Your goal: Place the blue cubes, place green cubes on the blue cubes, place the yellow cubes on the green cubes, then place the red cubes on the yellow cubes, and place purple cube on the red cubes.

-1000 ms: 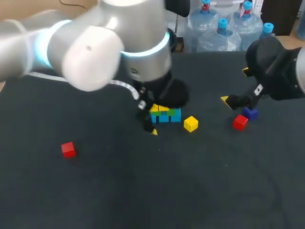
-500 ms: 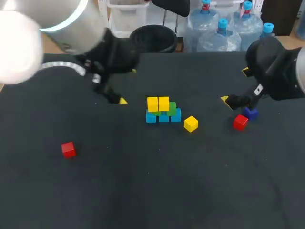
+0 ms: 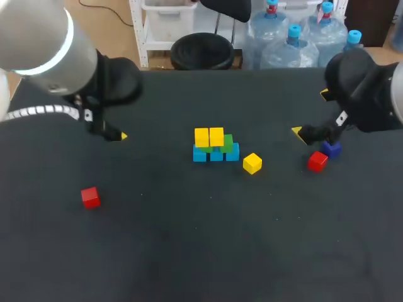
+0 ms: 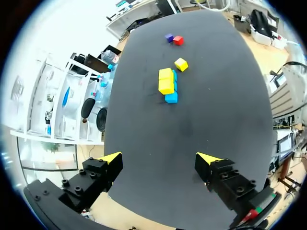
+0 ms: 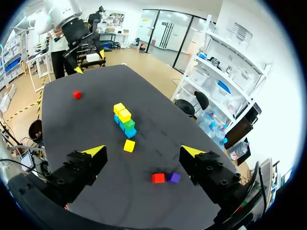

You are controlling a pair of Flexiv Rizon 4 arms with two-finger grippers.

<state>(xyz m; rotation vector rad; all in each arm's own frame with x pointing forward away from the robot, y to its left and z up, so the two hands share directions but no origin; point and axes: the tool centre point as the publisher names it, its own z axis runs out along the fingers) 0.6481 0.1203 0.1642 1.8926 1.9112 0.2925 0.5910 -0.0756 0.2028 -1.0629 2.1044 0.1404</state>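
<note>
Two yellow cubes point(image 3: 209, 136) top the stack point(image 3: 217, 148), resting on green cubes point(image 3: 227, 142) over the blue cubes point(image 3: 216, 154). A third yellow cube point(image 3: 252, 163) lies loose just beside the stack's right end. Both grippers are spread wide and empty. The left gripper point(image 4: 159, 158) hangs well left of the stack. The right gripper point(image 5: 143, 151) hangs well right of it, near the purple cube point(image 3: 332, 149) and a red cube point(image 3: 317, 161). The other red cube point(image 3: 90, 197) lies far to the stack's left. Fingers closing on the loose yellow cube could nudge the blue row, since it sits so near. A skewed set-down could topple the seated yellows.
</note>
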